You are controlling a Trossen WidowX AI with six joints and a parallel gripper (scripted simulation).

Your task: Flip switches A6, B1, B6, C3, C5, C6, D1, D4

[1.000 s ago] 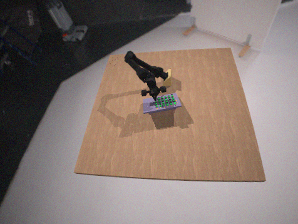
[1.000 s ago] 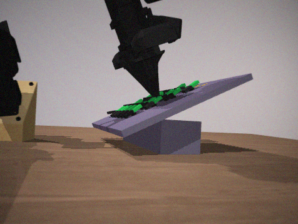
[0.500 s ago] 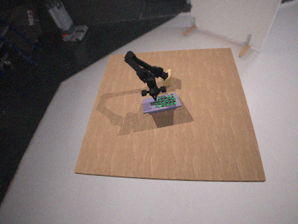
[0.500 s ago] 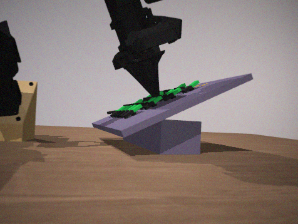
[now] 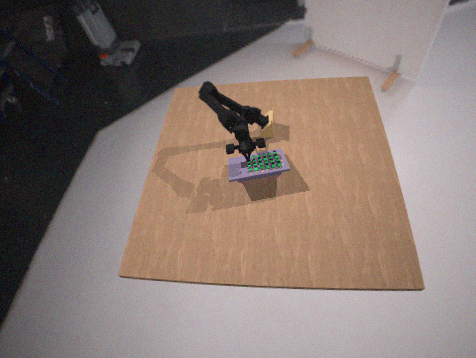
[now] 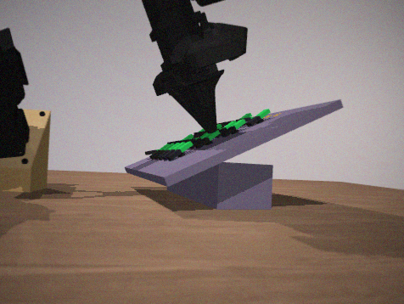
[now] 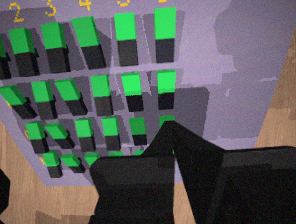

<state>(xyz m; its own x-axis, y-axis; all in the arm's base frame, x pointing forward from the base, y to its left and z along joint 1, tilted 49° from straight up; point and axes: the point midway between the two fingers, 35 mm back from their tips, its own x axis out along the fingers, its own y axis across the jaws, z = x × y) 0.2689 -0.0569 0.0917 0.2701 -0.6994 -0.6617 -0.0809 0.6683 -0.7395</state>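
You can see the purple panel (image 5: 236,172) (image 6: 250,146) (image 7: 240,107) tilted like a ramp on its block (image 6: 244,186), which sits on the brown, wood-grained table (image 5: 270,240) (image 6: 191,255). Its little box-shaped switches (image 5: 265,161) (image 7: 102,95) are green and black. Your black end effector (image 5: 248,160) (image 6: 210,131) (image 7: 168,125) has its pointy tips together, right at the switches in the sixth column.

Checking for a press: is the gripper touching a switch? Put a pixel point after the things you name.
Cannot tell: the exterior view shows the gripper (image 5: 248,159) (image 6: 210,130) (image 7: 168,125) overlapping the switches (image 5: 267,161) (image 6: 183,147) (image 7: 165,24); in the wrist view, its fingers hide any contact.
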